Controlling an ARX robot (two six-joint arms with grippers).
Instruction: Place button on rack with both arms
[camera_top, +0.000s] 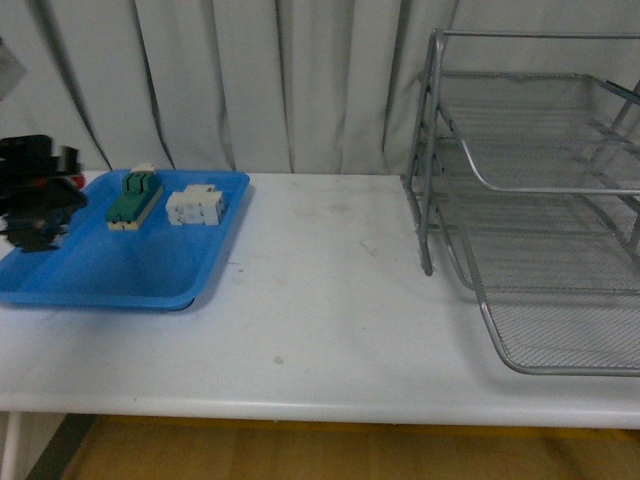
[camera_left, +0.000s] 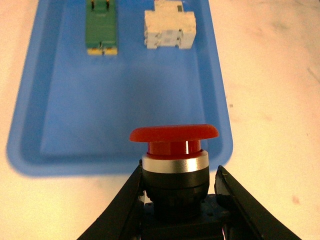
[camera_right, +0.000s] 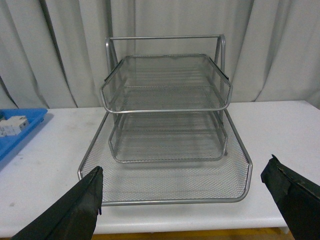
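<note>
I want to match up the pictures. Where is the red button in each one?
Front view: the button is at the far left edge, only a bit of red cap showing, over the blue tray.
Left wrist view: low in the middle, big, gripped by the left hand.
Right wrist view: not in it.
Shared landmark: the blue tray, seen in all three.
</note>
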